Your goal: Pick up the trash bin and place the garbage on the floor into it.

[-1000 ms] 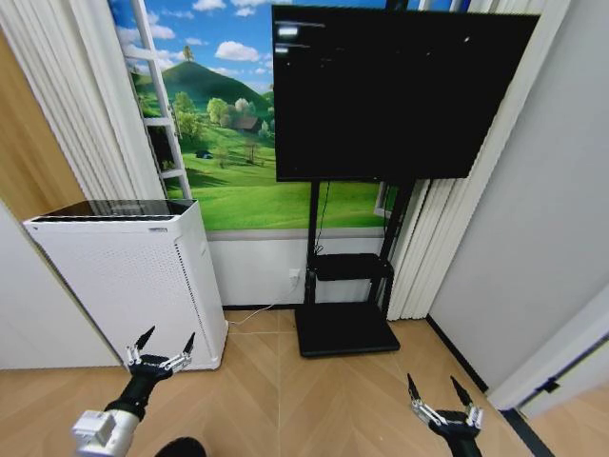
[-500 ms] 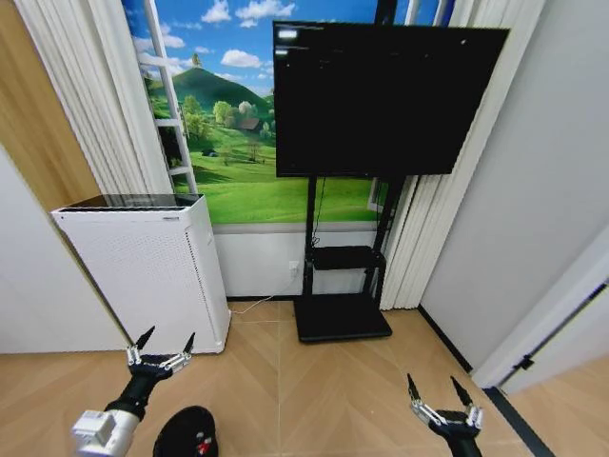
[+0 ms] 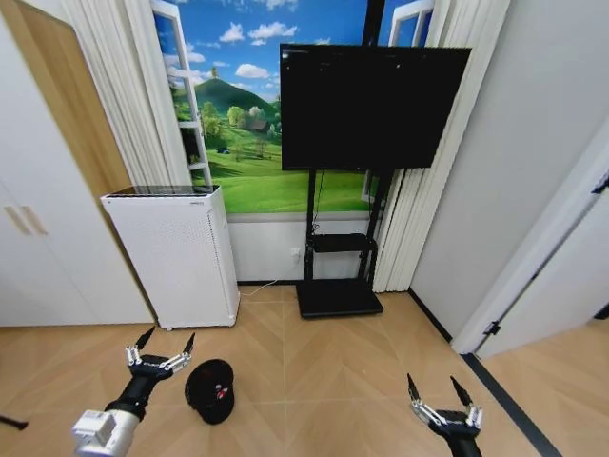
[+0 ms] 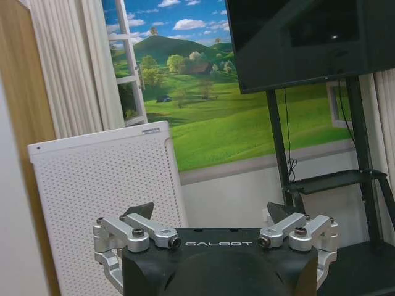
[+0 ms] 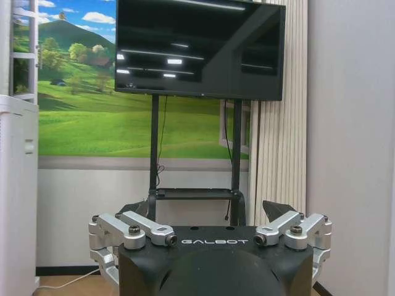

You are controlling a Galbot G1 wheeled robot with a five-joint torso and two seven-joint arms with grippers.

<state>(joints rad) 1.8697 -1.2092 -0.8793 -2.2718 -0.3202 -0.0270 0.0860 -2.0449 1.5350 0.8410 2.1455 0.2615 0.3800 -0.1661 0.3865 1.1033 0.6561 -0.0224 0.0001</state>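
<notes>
Head view shows you herringbone parquet floor (image 3: 314,362): trash bin (image 3: 210,390) just right of your empty, spread left pincer (image 3: 162,350); right pincer (image 3: 438,392) likewise open, empty.

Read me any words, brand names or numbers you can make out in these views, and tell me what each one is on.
"GALBOT" on the black body of the left gripper, in the left wrist view.
"GALBOT" on the black body of the right gripper, in the right wrist view.
A small mark on the front top edge of the white perforated appliance: too small to read.
The TV shows no readable text.
</notes>
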